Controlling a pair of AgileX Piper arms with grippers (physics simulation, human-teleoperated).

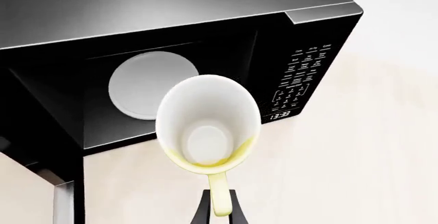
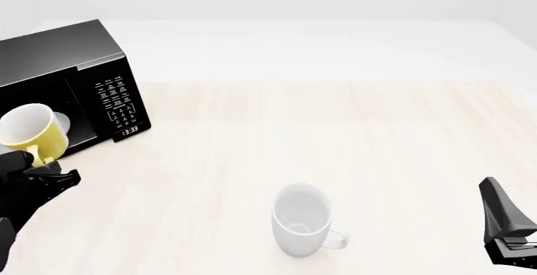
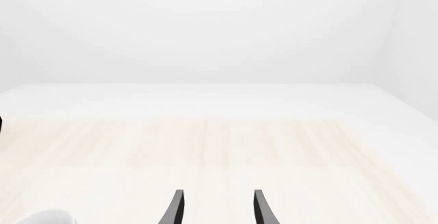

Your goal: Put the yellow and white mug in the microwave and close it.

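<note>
The yellow and white mug (image 1: 208, 121) hangs in the air by its yellow loop handle, which my left gripper (image 1: 219, 209) is shut on. Its white inside faces the wrist camera. It is just in front of the open cavity of the black microwave (image 1: 171, 8), where the white turntable plate (image 1: 147, 83) shows. In the front view the mug (image 2: 29, 130) is at the far left before the microwave (image 2: 59, 51), with the left gripper (image 2: 40, 162) below it. My right gripper (image 3: 219, 211) is open with nothing between its fingers, low at the near right (image 2: 499, 209).
An all-white mug (image 2: 302, 218) stands upright near the front middle of the table; its rim (image 3: 44, 218) shows in the right wrist view. The microwave's button panel (image 2: 117, 102) and clock face the table's middle. Its open door edge (image 1: 61, 203) hangs beside the cavity.
</note>
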